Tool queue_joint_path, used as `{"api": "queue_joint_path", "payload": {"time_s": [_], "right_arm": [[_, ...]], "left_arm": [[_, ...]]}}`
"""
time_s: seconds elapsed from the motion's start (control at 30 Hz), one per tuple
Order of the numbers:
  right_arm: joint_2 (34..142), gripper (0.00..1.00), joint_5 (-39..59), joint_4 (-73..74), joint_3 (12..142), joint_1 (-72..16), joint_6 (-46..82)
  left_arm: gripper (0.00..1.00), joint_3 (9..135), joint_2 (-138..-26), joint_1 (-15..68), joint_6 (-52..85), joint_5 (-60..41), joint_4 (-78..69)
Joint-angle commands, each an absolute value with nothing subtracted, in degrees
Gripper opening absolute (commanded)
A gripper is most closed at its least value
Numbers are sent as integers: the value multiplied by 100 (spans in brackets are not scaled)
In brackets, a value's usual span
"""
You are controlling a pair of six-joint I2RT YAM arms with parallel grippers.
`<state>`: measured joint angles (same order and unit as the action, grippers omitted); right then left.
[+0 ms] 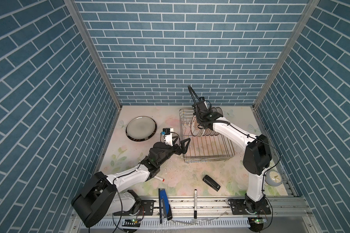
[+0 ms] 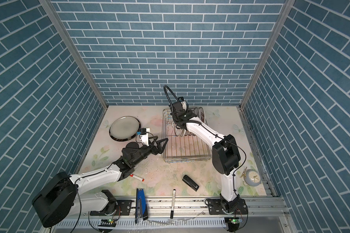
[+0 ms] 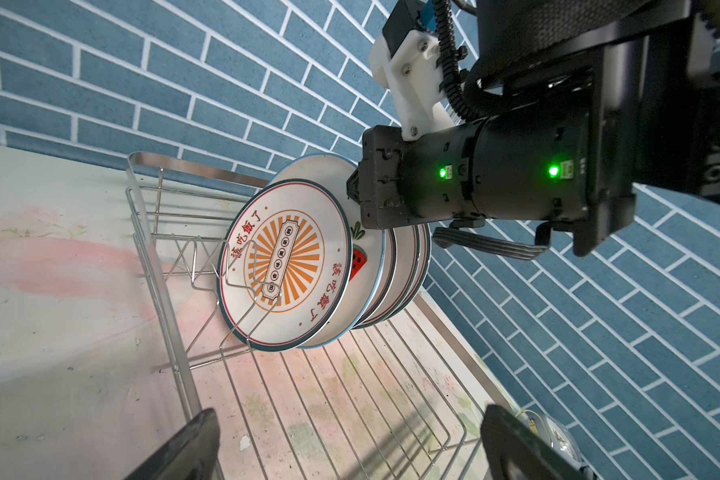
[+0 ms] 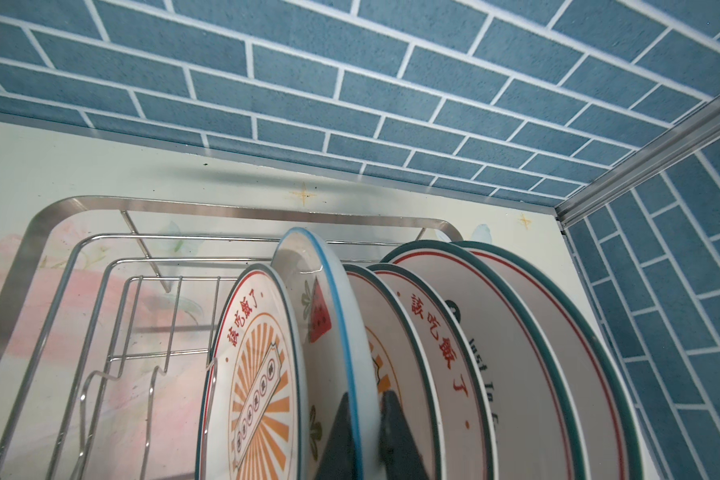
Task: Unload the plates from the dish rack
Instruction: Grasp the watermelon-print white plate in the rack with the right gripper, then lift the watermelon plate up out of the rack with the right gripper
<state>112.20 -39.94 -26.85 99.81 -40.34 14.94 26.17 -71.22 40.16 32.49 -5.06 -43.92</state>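
Right wrist view: right pincer (image 4: 366, 401) is clamped on the rim of the blue-edged watermelon plate (image 4: 316, 299). It stands second in the row in the dish rack (image 4: 80, 203) and sits higher than its neighbours. Sunburst plate (image 4: 258, 374) is just in front, with more plates behind. Left pincer (image 3: 350, 415) is wide open, holding nothing, over the rack's near-left edge. One plate (image 1: 141, 127) lies flat on the bench (image 1: 170, 173), left of the rack.

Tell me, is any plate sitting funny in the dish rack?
Yes. The blue-rimmed watermelon plate sticks up higher than the other plates in the dish rack. It looks odd because the right gripper is shut on its rim, pinching it out of the row.
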Motion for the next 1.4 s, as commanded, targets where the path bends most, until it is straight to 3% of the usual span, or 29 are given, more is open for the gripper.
{"api": "queue_joint_path", "payload": {"time_s": [0.0, 0.87, 1.37], "right_arm": [[10967, 0, -4491, -2287, 10233, -4135, 1130], [9850, 0, -4860, -1558, 9449, -4233, 330], [8561, 0, -4663, -971, 8314, -4320, 294]], "left_arm": [[100, 2524, -7014, 4043, 3171, -383, -4395], [100, 2522, -7152, 4044, 3265, -536, -4638], [100, 2498, -7199, 4047, 3330, -782, -4914]]}}
